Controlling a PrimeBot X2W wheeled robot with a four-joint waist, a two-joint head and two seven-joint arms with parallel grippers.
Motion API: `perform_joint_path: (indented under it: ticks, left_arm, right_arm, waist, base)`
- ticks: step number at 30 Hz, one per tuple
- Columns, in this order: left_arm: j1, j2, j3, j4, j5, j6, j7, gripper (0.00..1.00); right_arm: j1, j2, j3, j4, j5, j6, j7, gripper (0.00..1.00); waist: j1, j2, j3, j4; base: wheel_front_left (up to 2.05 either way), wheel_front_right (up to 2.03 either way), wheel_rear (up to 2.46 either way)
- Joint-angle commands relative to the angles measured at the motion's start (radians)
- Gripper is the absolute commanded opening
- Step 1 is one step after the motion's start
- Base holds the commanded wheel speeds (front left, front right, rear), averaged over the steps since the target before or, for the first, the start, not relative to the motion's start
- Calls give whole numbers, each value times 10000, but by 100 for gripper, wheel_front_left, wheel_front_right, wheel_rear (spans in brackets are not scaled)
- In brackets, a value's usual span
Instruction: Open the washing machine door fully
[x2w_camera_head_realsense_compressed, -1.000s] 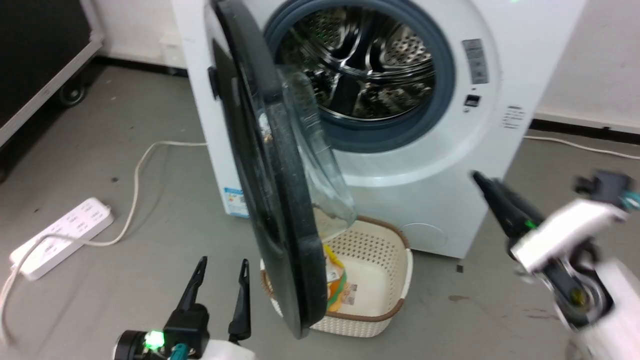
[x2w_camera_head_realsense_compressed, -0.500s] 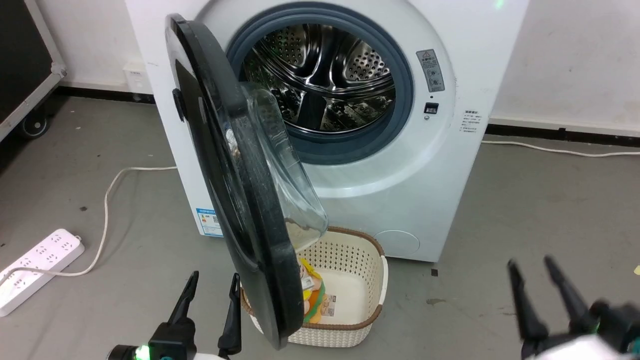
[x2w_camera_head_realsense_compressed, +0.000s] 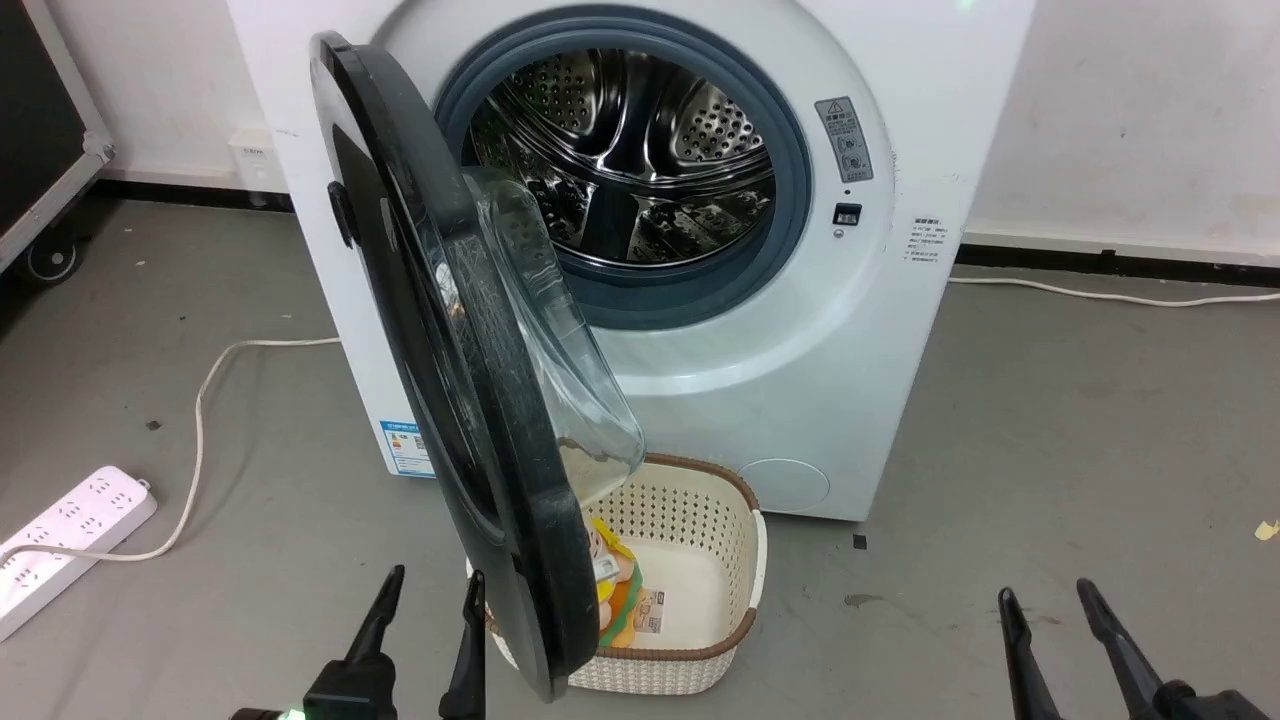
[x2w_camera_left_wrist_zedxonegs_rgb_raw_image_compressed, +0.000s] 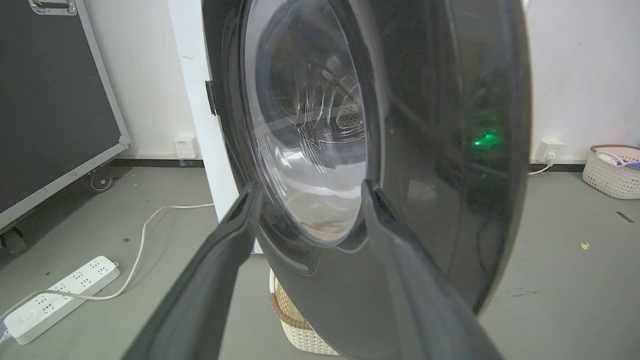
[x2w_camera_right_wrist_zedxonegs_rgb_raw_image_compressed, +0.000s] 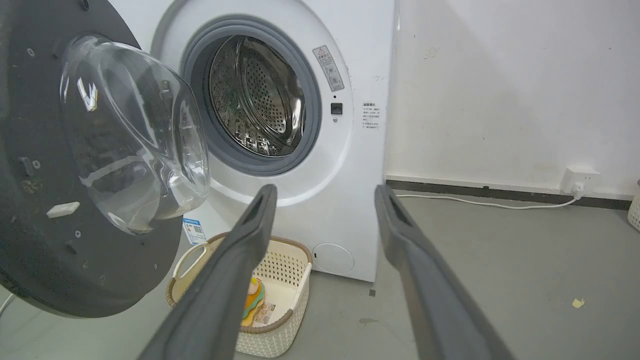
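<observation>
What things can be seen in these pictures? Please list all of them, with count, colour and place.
washing machine: 1, white, against the wall, centre.
washing machine door: 1, glossy black with clear glass bowl, hinged at left, swung open.
drum: 1, steel, inside the grey-rimmed opening.
laundry basket: 1, cream with brown rim, on the floor before the machine.
colourful item: 1, yellow, orange, green, in that basket.
second basket: 1, cream, by the wall, far right.
power strip: 1, white, floor at left.
cables: 2, white, on the floor, left and right.
wheeled case: 1, black, far left.
left gripper: 1, dark, open, beside the door's lower edge.
right gripper: 1, dark, open, lower right.
</observation>
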Motion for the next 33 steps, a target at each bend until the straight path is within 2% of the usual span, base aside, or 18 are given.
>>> perform_joint_path:
  ticks: [1, 4, 12, 15, 17, 21, 23, 24, 25, 26, 30, 33]
  left_arm:
    - [91, -49, -2, -19, -6, -119, -55, 0]
    - [7, -80, 203, -772, -127, -287, -55, 0]
    - [-599, -170, 896, -3106, -259, -40, -55, 0]
    - [-850, -184, 880, -3803, -208, 16, -55, 0]
    - [-1382, -202, 403, -4904, -41, 27, -55, 0]
    - [-1379, -204, -231, -4780, 222, -167, -55, 0]
    - [-1223, -206, -946, -4514, 296, -353, 80, 0]
    - [-1223, -206, -946, -4514, 296, -353, 80, 0]
    - [-1029, -209, -1467, -4331, 197, -428, 302, 0]
    - [-1029, -209, -1467, -4331, 197, -428, 302, 0]
    - [-648, -214, -2600, -3285, -66, -618, 1077, 0]
    - [-601, -215, -2964, -2563, -353, -588, 1549, 0]
  right_arm:
    - [170, 59, -33, -62, -68, 8, -43, 100]
    - [132, 98, -101, -24, 28, 8, -44, 100]
    - [70, 109, 133, 62, -42, 8, -45, 100]
    - [52, 110, 111, 66, -19, 8, -45, 100]
    - [-2, 111, 79, 81, -20, 8, -45, 100]
    - [-37, 111, 105, 114, -23, 8, -45, 100]
    - [-59, 111, 134, 168, -129, 8, -45, 100]
    - [-59, 111, 134, 168, -129, 8, -45, 100]
    - [-74, 111, 124, 206, -140, 8, -45, 100]
    - [-74, 111, 124, 206, -140, 8, -45, 100]
    - [-98, 111, 186, 305, -84, 8, -45, 100]
    - [-129, 112, 191, 424, -42, 8, -45, 100]
  waist:
    - [0, 0, 10, 16]
    - [0, 0, 23, 22]
    - [0, 0, -12, 13]
    - [0, 0, -18, 8]
    - [0, 0, -9, -24]
    - [0, 0, -14, -67]
    - [0, 0, 3, -120]
    - [0, 0, 3, -120]
    - [0, 0, 24, -131]
    - [0, 0, 24, -131]
    - [0, 0, 93, -142]
    - [0, 0, 160, -145]
  base:
    - [0, 0, 0]
    - [0, 0, 0]
    - [0, 0, 0]
    - [0, 0, 0]
    - [0, 0, 0]
    - [0, 0, 0]
    - [0, 0, 0]
    - [0, 0, 0]
    - [0, 0, 0]
    - [0, 0, 0]
    - [0, 0, 0]
    - [0, 0, 0]
